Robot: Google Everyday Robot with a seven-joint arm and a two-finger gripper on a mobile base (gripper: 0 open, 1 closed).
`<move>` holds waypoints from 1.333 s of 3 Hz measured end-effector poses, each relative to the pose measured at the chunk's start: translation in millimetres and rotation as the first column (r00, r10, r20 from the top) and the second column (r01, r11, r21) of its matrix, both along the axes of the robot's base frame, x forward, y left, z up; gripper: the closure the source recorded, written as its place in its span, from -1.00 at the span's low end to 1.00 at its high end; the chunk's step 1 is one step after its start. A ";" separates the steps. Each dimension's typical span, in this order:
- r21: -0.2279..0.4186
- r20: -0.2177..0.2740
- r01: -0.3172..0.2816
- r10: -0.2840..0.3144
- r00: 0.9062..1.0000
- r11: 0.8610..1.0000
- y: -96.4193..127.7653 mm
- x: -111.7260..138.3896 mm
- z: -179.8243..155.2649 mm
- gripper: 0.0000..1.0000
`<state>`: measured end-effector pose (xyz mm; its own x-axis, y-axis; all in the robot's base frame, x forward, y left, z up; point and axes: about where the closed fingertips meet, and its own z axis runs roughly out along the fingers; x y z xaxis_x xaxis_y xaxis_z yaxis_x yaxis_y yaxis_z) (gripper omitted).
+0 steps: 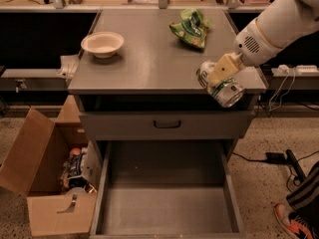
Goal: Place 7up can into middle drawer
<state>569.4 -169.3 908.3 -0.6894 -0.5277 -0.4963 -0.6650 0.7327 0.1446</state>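
The 7up can point(223, 87), silvery with green markings, is held tilted in my gripper point(218, 77), which is shut on it. It hangs over the front right edge of the cabinet top, above the drawer level. The white arm comes in from the upper right. The middle drawer point(167, 209) is pulled wide open below, with a bare grey floor and thin side walls. The can is above and to the right of the drawer's middle.
A white bowl point(102, 43) and a green snack bag point(191, 28) lie on the cabinet top point(149, 63). A closed drawer face with a dark handle point(167, 125) sits above the open drawer. An open cardboard box point(47, 183) stands at the left. Cables and a shoe point(295, 219) lie on the floor at the right.
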 end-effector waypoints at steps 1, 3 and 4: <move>-0.016 -0.035 -0.001 0.000 0.999 1.000 -2.2 -1.4 -20.9 1.00; -0.058 -0.126 -0.114 0.106 0.986 0.992 -13.7 -45.6 -128.7 1.00; -0.054 -0.259 -0.163 0.144 0.955 0.985 -16.8 -73.9 -206.0 1.00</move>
<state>495.5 -186.1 702.3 -0.6948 -0.6658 -0.2719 -0.7192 0.6395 0.2718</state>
